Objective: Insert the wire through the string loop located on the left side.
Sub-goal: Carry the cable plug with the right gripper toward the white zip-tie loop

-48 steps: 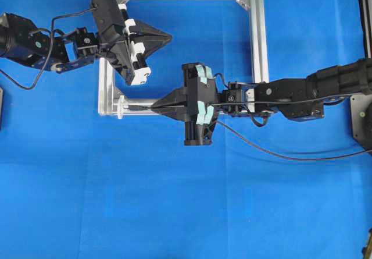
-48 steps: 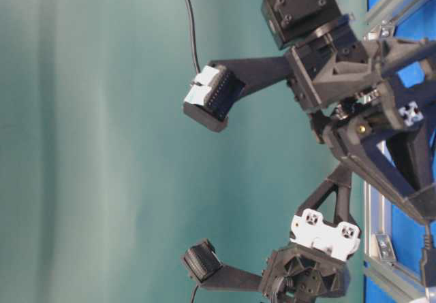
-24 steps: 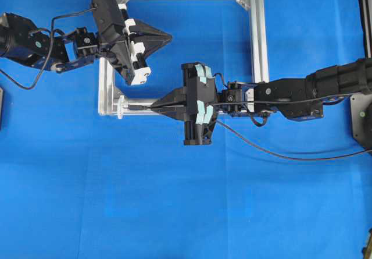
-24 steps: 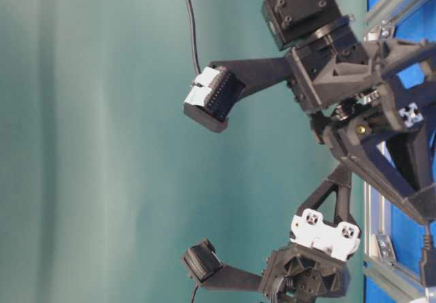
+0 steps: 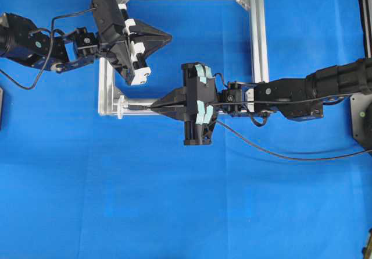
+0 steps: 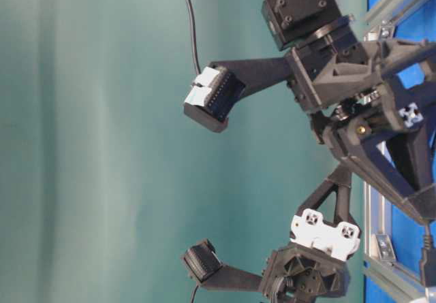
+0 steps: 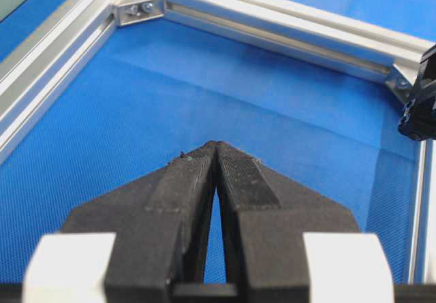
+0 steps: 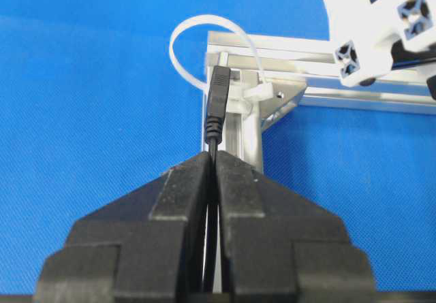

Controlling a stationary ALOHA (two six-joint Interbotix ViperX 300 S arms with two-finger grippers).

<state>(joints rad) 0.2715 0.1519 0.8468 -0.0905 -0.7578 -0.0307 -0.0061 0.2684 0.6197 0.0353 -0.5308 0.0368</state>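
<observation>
One wire (image 8: 218,109) is in play, a thin black cable ending in a small plug, and the right gripper (image 8: 215,158) has its jaws closed on it just behind that plug. The plug sticks out straight ahead of the jaws, over the corner of the aluminium frame (image 8: 248,136), with one white string loop (image 8: 204,41) arching just beyond and to the left of the plug tip. From the wrist view I cannot tell whether the tip has entered the loop yet; it looks close, and roughly level with the loop's base.

The wire should be light and floppy along its length. Only the short stub ahead of the jaws will hold its line, so the present grip close to the plug looks right. A hold further back would probably let the tip droop. The loop looks like thin, springy string, easily pushed aside. It would likely bend away rather than resist if the plug struck its rim.

The rest of the wire trails behind the right arm across the blue counter (image 5: 174,212) in a long slack curve.

The left gripper (image 7: 216,152) has its jaws shut on nothing, hovering over the cloth inside the frame, well apart from the loop.

Counted: one wire, one loop in view, one square frame, two grippers.
</observation>
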